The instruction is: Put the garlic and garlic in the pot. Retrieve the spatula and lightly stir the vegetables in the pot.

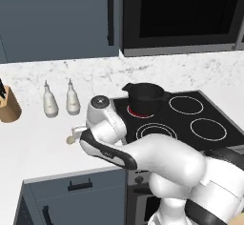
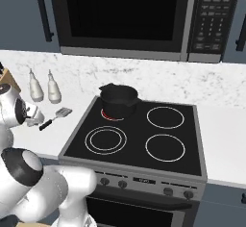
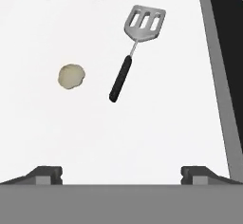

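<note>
Matt black pot (image 2: pixel 118 99), metallic spatula (image 3: pixel 135 45) head, white counter (image 1: pixel 38 133)

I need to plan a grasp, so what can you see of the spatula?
The spatula lies flat on the white counter, left of the stove. It has a thin black handle, a slim silvery neck and a silver-grey square head with three slots. Nothing touches it; one garlic lies apart beside its handle.

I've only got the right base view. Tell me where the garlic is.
Observer: One garlic lies on the white counter, beside the handle of the spatula and clear of it.
Operator: Report the end effector.
Observer: The end effector is open with nothing between its tips. It looks down at the counter, and the garlic and spatula are both ahead of it.
</note>
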